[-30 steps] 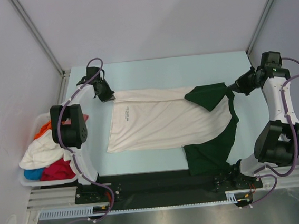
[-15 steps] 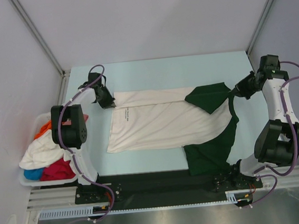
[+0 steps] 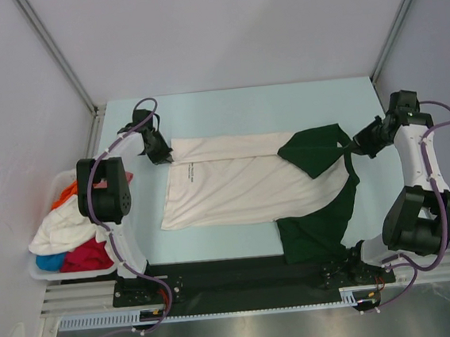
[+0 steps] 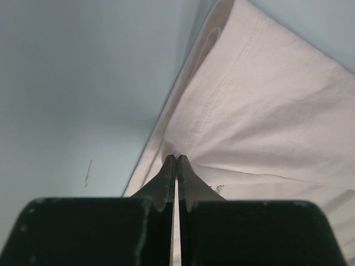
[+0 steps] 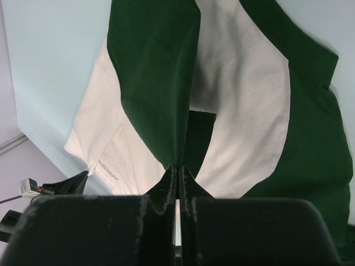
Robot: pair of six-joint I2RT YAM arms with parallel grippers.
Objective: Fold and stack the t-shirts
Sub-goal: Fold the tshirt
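Tees [image 3: 64, 224] in white, red, orange and blue sit heaped in the white basket [image 3: 37, 272] left of the table [image 3: 235, 108]. On the table the cream-white t-shirt [image 3: 243, 187] with dark green sleeves lies partly folded, its far edge turned over toward the front. The left gripper [image 3: 162, 154] has its fingers pressed together on the shirt's far-left corner. The right gripper [image 3: 351, 147] pinches a dark green fold at the shirt's far-right end.
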